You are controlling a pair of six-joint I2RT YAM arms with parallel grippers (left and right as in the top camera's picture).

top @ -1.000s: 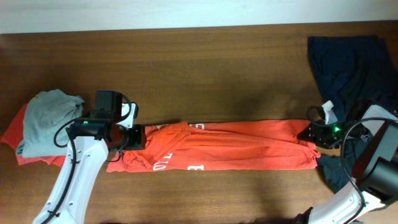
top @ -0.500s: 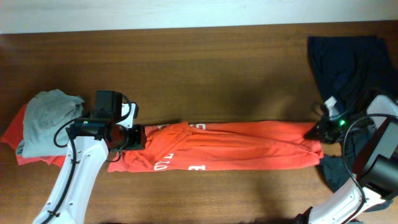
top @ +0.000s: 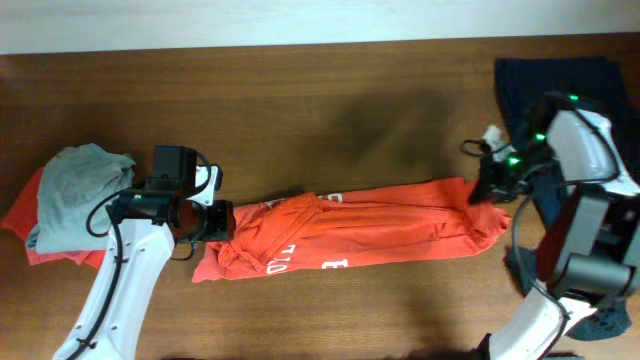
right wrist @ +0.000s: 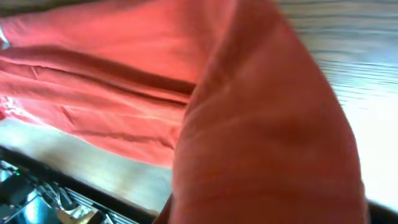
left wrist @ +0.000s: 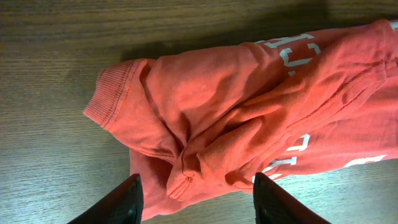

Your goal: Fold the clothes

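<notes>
The clothes point(top: 380, 235), an orange-red T-shirt with white lettering, lie in a long, loosely folded strip across the table, slanting up to the right. My left gripper point(top: 222, 220) stands open at the strip's left end. In the left wrist view the bunched collar end point(left wrist: 186, 124) lies just ahead of and between its dark fingers point(left wrist: 124, 202). My right gripper point(top: 483, 188) is shut on the shirt's right end and holds it raised. In the right wrist view, red cloth point(right wrist: 261, 124) drapes over the lens and hides the fingers.
A light grey shirt point(top: 75, 195) lies on another orange garment point(top: 20, 215) at the far left. A dark navy garment point(top: 555, 100) is heaped at the right, behind and under my right arm. The table's back edge point(top: 300, 45) meets a white wall.
My right gripper has shut on the shirt's right end and carried it up and toward the back. The strip's left end has slid a little rightward, and the strip now slants. The left arm has not moved.
</notes>
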